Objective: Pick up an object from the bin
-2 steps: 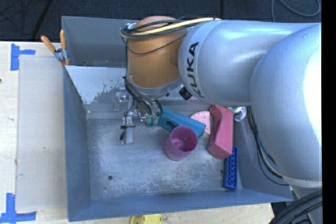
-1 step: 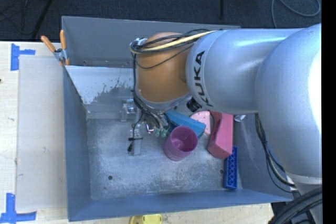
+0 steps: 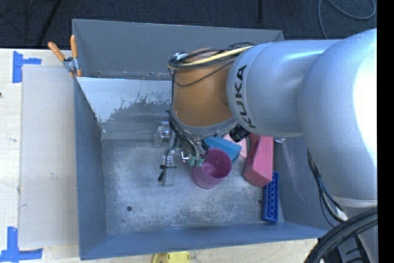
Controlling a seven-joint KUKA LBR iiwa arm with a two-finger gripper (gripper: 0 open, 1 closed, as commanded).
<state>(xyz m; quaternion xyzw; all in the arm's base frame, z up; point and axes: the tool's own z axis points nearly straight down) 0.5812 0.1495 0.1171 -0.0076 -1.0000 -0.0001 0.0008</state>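
Claw (image 3: 166, 164) low over grey bin (image 3: 123, 209) floor, near the middle.
Purple cup (image 3: 212, 172) just beside it; pink block (image 3: 261, 161) and blue brick (image 3: 270, 198) farther off. Can't tell whether claw is open or closed.

"KUKA", brand name in dark capitals, on silver arm casing (image 3: 265, 95), up and to right of pincer (image 3: 165, 174). Letters turned sideways, running in one line along casing's end. Placed just beside orange wrist cover (image 3: 200, 92), which is directly above pincer. Lowest letter hard to make out.
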